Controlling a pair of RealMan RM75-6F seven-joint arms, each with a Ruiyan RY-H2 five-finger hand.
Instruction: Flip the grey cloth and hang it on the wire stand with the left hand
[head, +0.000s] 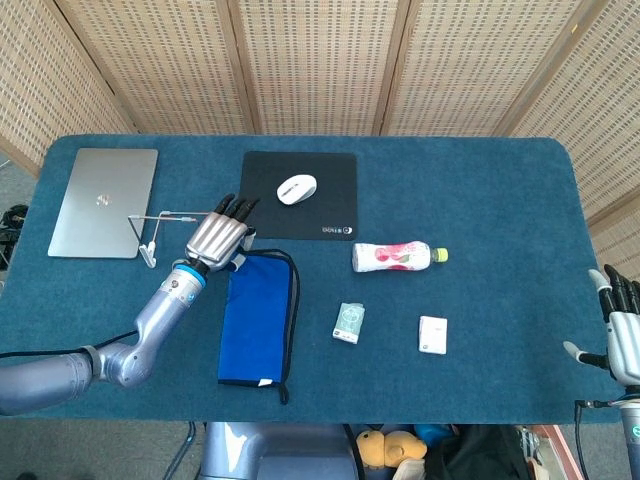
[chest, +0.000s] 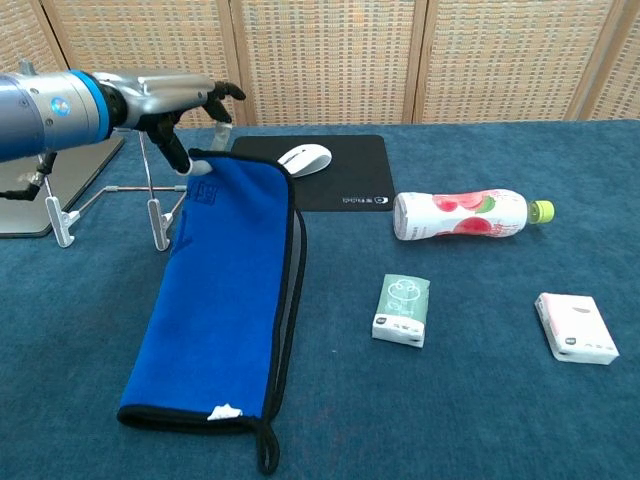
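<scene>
Pinching the cloth's (chest: 232, 290) top corner, our left hand (chest: 165, 100) lifts it beside the stand (chest: 105, 188); other fingers seemingly extended.

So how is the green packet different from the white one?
The green packet has a pale green top with a drawing on it; the white packet is plain white with a pinkish edge. The green one lies nearer the cloth; the white one lies out to the right. Both are small, flat and lying on the table.

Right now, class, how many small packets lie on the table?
2. A green-and-white packet lies right of the blue-faced cloth; a white packet lies further right, nearer the table's edge. None seems hidden.
</scene>
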